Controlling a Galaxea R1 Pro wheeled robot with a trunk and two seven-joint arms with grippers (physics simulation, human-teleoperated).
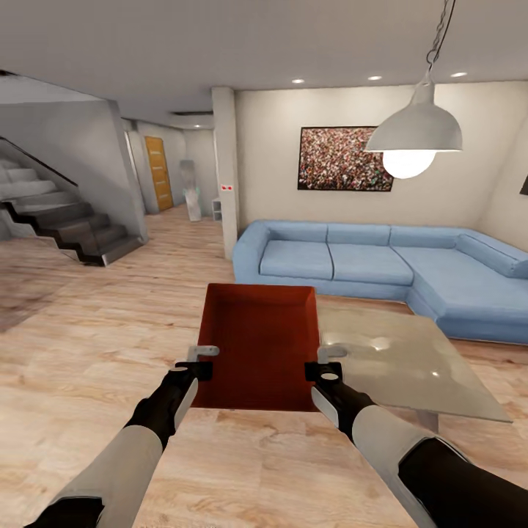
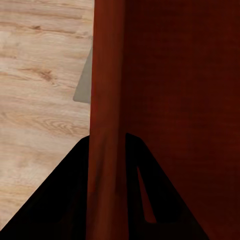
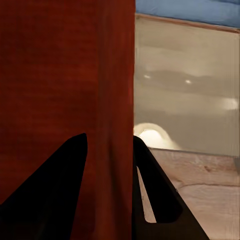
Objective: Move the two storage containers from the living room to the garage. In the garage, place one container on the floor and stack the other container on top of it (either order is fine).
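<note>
While it is held up in front of the robot, the orange-red storage container (image 1: 258, 345) hangs above the light wood plank floor (image 1: 110, 345), its open top facing up, just beside the near corner of the glass table (image 1: 411, 359). The left hand (image 1: 196, 364) is closed on the container's left wall, and the left wrist view shows that thin wall (image 2: 105, 150) pinched between the two dark fingers (image 2: 55, 200). The right hand (image 1: 323, 365) grips the right wall the same way, its fingers (image 3: 150, 190) standing on either side of it. Beyond the table a blue corner sofa (image 1: 381, 264) stands against the wall of the living room, under a framed picture (image 1: 343, 158). A white pendant lamp (image 1: 414, 136) hangs near the camera, and a staircase (image 1: 59, 220) rises at the far left.
</note>
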